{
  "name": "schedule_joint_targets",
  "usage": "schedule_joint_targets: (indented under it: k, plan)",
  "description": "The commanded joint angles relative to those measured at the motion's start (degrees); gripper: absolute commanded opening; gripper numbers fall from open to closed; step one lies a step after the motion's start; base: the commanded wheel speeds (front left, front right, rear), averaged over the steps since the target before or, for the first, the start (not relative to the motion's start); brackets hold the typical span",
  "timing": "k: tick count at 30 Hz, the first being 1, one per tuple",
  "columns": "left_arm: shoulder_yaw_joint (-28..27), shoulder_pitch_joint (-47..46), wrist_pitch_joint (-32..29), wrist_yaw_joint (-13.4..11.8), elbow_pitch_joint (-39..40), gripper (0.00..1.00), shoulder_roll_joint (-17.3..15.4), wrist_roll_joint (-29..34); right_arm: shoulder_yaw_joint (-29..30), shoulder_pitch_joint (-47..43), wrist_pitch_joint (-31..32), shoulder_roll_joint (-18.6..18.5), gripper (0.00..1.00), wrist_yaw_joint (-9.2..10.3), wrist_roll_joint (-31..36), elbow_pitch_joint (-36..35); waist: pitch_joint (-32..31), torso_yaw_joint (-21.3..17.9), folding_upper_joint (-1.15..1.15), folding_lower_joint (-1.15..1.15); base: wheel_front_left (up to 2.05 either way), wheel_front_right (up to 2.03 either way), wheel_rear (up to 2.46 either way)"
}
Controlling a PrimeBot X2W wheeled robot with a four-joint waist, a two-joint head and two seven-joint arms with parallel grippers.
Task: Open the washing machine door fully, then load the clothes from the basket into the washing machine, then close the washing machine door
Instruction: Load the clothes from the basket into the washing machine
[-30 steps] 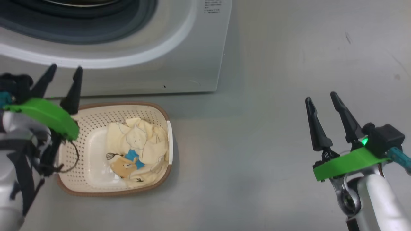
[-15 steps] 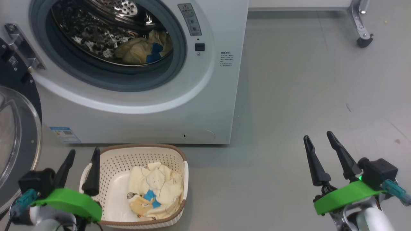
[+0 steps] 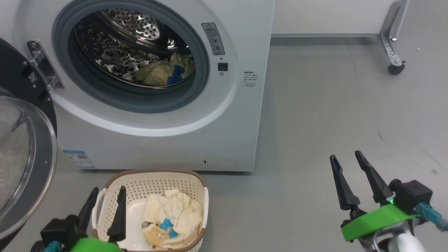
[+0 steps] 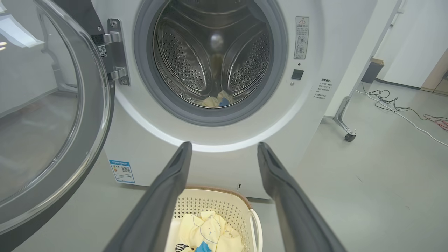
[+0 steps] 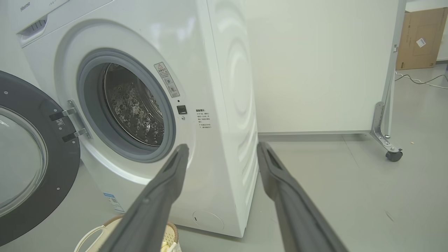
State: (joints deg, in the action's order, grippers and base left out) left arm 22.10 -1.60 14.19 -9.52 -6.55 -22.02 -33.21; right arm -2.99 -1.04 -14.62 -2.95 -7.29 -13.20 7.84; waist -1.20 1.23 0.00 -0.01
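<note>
1. My left gripper (image 3: 109,189) hangs spread and empty over the basket (image 3: 154,182); my right gripper (image 3: 345,155) likewise over the floor (image 3: 315,115).
2. The clothes (image 3: 173,218) lie in the basket, before the washing machine (image 3: 157,140).
3. The washing machine door (image 3: 21,150) stands wide at left; a castor leg (image 3: 393,52) stands well right.

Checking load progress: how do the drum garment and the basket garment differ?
The drum garment lies bunched, shadowed, deeper yellow; the basket garment lies spread, paler, cartoon prints showing. The drum garment is inside the washing machine; the basket garment waits in the basket. Both are yellowish with blue trim.
</note>
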Motion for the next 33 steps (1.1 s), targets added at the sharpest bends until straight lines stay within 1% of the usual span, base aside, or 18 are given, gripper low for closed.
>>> schedule_joint_targets:
  k: [1, 15, 33]
  plan:
    - [-3.8, -2.0, 0.8, 0.6, 1.5, 1.00, -0.4, 1.2, -0.9, 1.4, -0.4, -0.1, 1.00, -0.20, -0.4, -2.3, 0.1, 0.1, 0.00, 0.01, 0.00, 0.00, 0.00]
    - [-7.7, -2.0, 0.8, 4.0, -0.6, 1.00, 3.5, 5.6, -0.2, 1.4, -0.4, 0.0, 1.00, -0.20, -0.2, -2.6, 1.1, -0.4, 0.00, 0.01, 0.00, 0.00, 0.00]
    - [-9.1, -2.8, 0.8, 6.8, -3.0, 1.00, 6.8, 8.7, -0.2, 2.0, -0.4, 0.0, 1.00, -0.20, 0.3, -2.1, 2.1, -0.3, 0.00, 0.01, 0.00, 0.00, 0.00]
